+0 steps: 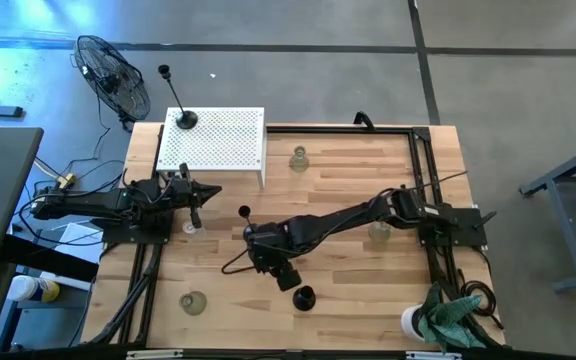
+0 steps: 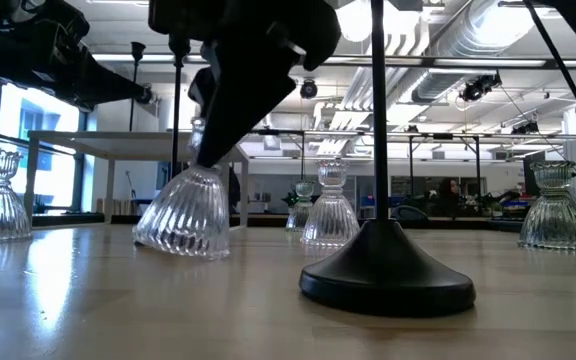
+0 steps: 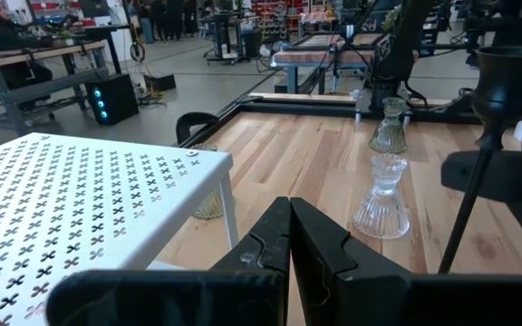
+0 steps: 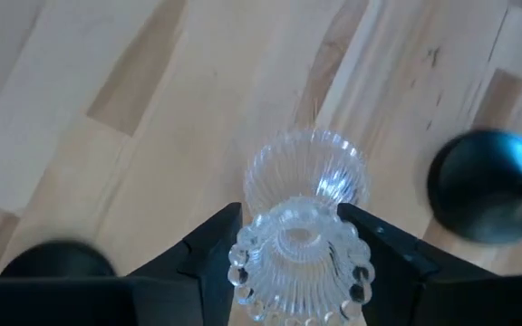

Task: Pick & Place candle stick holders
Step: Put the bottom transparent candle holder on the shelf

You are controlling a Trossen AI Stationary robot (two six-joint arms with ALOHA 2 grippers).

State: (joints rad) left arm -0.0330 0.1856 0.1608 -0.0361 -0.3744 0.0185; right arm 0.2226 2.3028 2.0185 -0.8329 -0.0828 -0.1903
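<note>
Right wrist view shows the right gripper (image 4: 288, 237) part open around the neck of a ribbed clear glass candle stick holder (image 4: 302, 213), one dark finger on each side just under its beaded rim, with the flared base over bare wooden table (image 4: 107, 109). From table height this glass holder (image 2: 183, 212) is tilted, one edge of its base touching or nearly touching the boards, so I judge the step in hand to be the grasp of a pick, just before the fingers close. Done well, the arm would rise straight and level the piece before travelling, since a black dome-based holder with a thin stem (image 2: 386, 262) stands just beside it and a sideways swing could knock that over. The neck is narrow and glass is slippery, so slow motion seems wise. The left gripper (image 3: 290, 237) waits beside the white perforated stand (image 1: 213, 140), its fingers pressed together on nothing. Hard to make out: from above, the right gripper (image 1: 270, 262) and arm cover the glass entirely, so its place on the table is known only roughly, near the front middle. Whether the base truly rests on the wood cannot be told. The black stem's top is cut off at table height.
</note>
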